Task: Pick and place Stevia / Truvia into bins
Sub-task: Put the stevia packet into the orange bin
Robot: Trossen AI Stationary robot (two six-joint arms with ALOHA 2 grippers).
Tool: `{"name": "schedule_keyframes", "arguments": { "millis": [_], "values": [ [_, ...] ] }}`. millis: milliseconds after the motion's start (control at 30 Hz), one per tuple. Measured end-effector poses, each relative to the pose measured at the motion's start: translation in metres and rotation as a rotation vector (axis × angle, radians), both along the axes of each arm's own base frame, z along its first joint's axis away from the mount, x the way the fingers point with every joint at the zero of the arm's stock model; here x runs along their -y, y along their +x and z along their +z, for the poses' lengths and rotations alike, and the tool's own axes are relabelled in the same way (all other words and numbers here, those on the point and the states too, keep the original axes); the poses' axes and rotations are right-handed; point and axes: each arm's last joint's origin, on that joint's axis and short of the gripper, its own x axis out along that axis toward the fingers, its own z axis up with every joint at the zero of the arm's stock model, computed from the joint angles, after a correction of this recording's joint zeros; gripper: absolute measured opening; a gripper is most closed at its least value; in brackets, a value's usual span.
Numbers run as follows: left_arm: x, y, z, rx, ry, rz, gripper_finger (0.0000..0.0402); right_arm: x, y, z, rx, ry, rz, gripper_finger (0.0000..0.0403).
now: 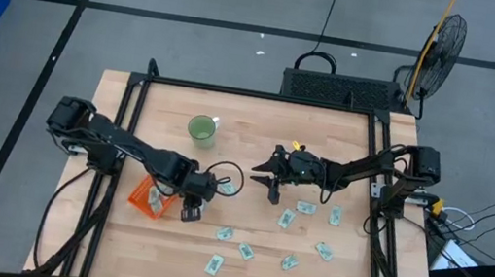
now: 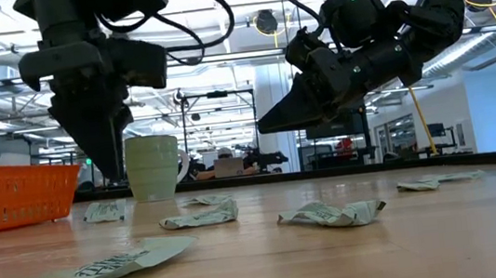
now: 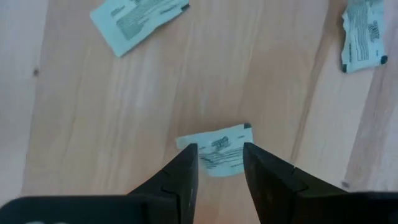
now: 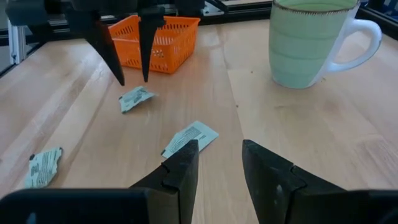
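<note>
Two dark arms work over a wooden surface (image 1: pixel 260 121) strewn with small white-and-green sweetener packets. In the overhead view the left tool (image 1: pixel 191 212) hangs left of centre, just right of the orange bin (image 1: pixel 143 195), its fingers spread and pointing down. Its wrist camera shows one packet (image 3: pixel 219 149) directly beneath the parted fingertips (image 3: pixel 188 152) — not yet pinched, long axis running roughly across the gap and tilted slightly. Two more packets lie farther off in that view, one (image 3: pixel 138 18) at the upper left lying on a diagonal, another (image 3: pixel 360 34) at the upper right standing nearly lengthwise up the frame.

The right tool (image 1: pixel 271 177) hovers near the centre of the overhead frame, right of the green cup (image 1: pixel 202 129), fingers apart and holding nothing. Its wrist camera shows a packet (image 4: pixel 191 137) on the wood just ahead of the fingers, its long axis slanting, and another (image 4: pixel 135 98) nearer the bin.

The remaining packets — about eight — scatter across the lower right of the overhead frame, lying at mixed angles; at least one packet (image 1: pixel 155 202) rests inside the bin.
</note>
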Motion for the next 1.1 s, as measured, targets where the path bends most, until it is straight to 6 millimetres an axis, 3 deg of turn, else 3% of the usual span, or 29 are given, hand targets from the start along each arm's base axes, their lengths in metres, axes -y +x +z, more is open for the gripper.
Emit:
{"name": "schedule_keyframes", "arguments": {
  "millis": [767, 1100],
  "values": [
    [-0.0001, 0.0009, 0.0005, 0.011, -0.003, 0.006, 0.0132, 0.0000, 0.0000, 0.0001, 0.000, 0.000, 0.000, 0.0116],
    [0.0001, 0.0021, -0.0016, 0.001, -0.046, 0.153, 0.0131, 0.0000, 0.0006, 0.0015, 0.016, -0.001, 0.000, 0.0116]
  ]
}}
